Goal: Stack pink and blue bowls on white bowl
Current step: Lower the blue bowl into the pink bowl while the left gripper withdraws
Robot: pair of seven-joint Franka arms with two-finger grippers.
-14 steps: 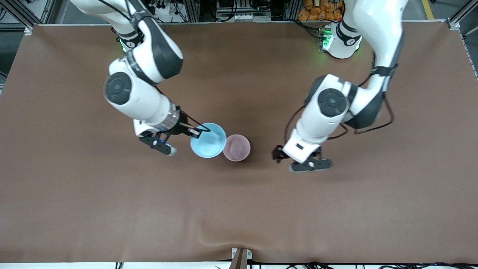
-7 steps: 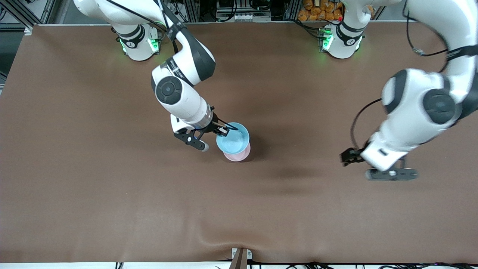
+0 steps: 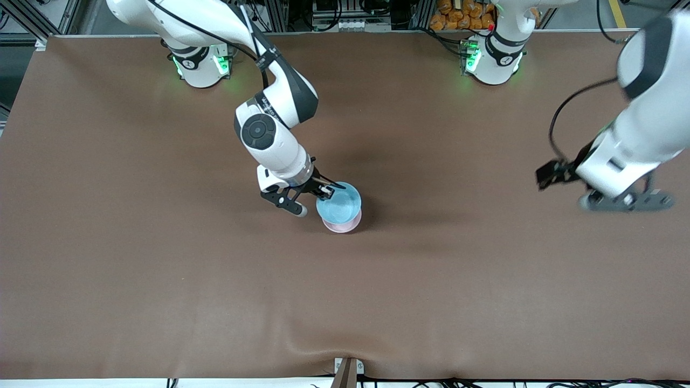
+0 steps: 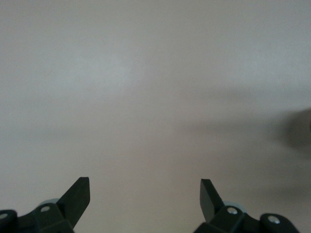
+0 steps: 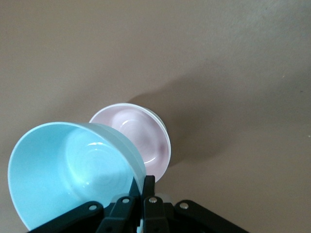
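Note:
My right gripper (image 3: 325, 189) is shut on the rim of the light blue bowl (image 3: 339, 203) and holds it right over the pale pink bowl (image 3: 345, 227). Only the nearer edge of the pink bowl shows under it. In the right wrist view the gripper (image 5: 144, 182) pinches the blue bowl (image 5: 73, 170), and the pink bowl (image 5: 138, 133) stands upright below. A thin whitish edge (image 5: 164, 127) shows under the pink rim; the white bowl is otherwise hidden. My left gripper (image 3: 625, 202) is open and empty, up over the left arm's end of the table; the left wrist view (image 4: 145, 187) shows only bare cloth.
The brown cloth-covered table (image 3: 161, 280) bears nothing else. Both arm bases (image 3: 199, 62) stand along the edge farthest from the front camera. A small bracket (image 3: 347, 369) sits at the middle of the nearest edge.
My right gripper carried the blue bowl sideways from beside the pink bowl to over it and lower. My left arm swung away from the bowls toward its own end of the table.

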